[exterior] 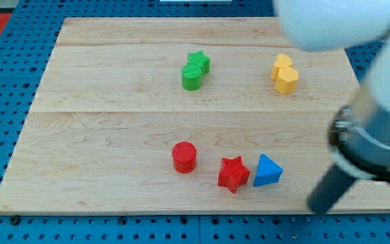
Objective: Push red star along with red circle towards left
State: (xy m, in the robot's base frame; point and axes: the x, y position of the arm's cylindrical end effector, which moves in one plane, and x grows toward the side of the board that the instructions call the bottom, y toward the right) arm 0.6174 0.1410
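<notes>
A single camera looks steeply down from the near edge onto the whole pale wooden board (114,135).

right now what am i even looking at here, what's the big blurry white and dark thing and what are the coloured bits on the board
This is a single camera picture looking down at a wooden board lying on a blue pegboard. The big blurry shape at the view's right is a robot arm, close to the lens. It has no claw; it ends in a dark rod, and my tip sits near the board's bottom right edge.

The coloured bits are small blocks it pushes around. Near the bottom: a red circle, a red star to its right, and a blue triangle right beside the star. Near the top: two green blocks together and two yellow blocks together.

Nothing is held. My tip is to the right of the blue triangle, touching no block.
</notes>
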